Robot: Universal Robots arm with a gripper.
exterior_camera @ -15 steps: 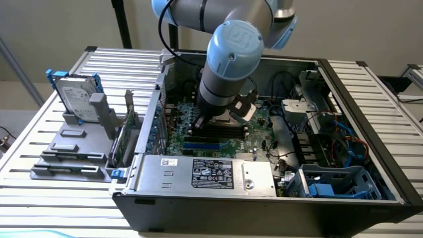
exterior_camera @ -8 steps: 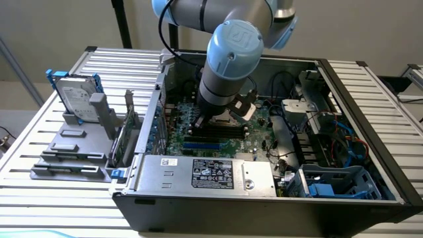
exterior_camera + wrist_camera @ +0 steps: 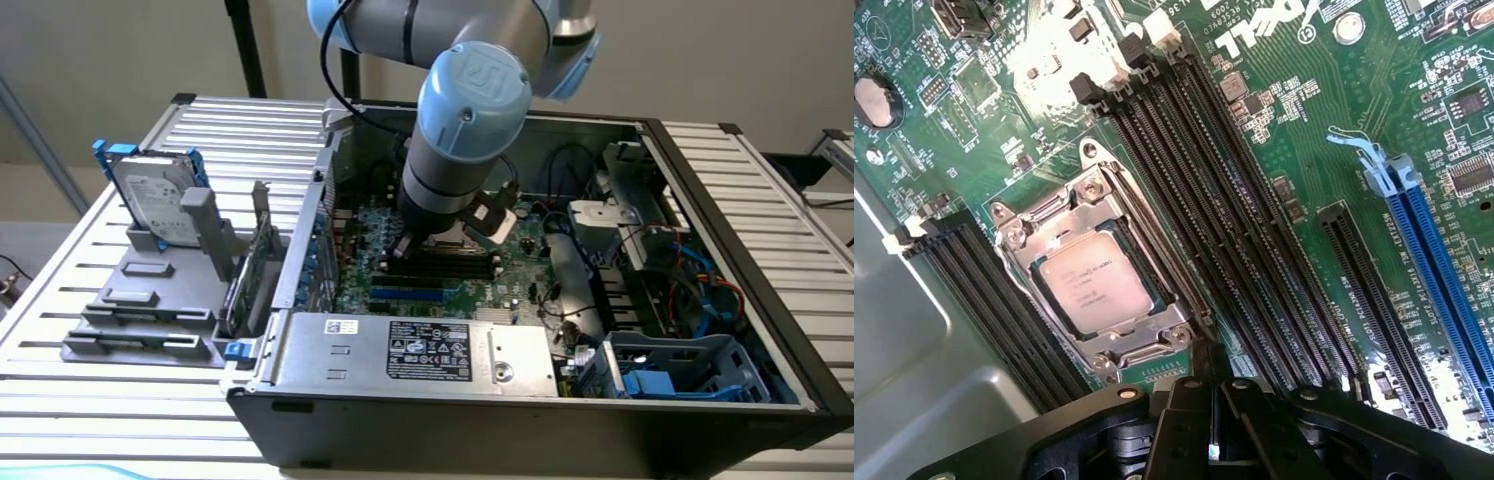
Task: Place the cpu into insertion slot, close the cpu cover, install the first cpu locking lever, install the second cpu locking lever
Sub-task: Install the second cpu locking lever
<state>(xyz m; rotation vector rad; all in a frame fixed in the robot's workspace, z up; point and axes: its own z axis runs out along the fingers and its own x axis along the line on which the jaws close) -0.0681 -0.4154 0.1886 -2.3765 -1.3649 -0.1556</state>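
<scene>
The cpu [image 3: 1086,283], a dull silver square chip, lies flat in the insertion slot [image 3: 1146,347] on the green board [image 3: 1294,130]. The cpu cover [image 3: 1022,237], a silvery frame with a cut-out centre, is folded down around the chip. A thin metal rod [image 3: 1159,245] runs along the socket's edge beside the memory slots. My gripper [image 3: 1212,405] hangs just off one corner of the socket, black fingers shut together with nothing between them. In the exterior view the arm reaches down into the open computer case, and the gripper [image 3: 451,243] sits low over the board [image 3: 354,275].
Long black memory slots [image 3: 1234,220] flank the socket on both sides. Blue expansion slots [image 3: 1444,260] and the grey case wall [image 3: 914,380] lie further out. The power supply [image 3: 414,350], cables [image 3: 681,270] and a blue drive cage [image 3: 681,370] crowd the case. A hard drive [image 3: 154,195] stands outside.
</scene>
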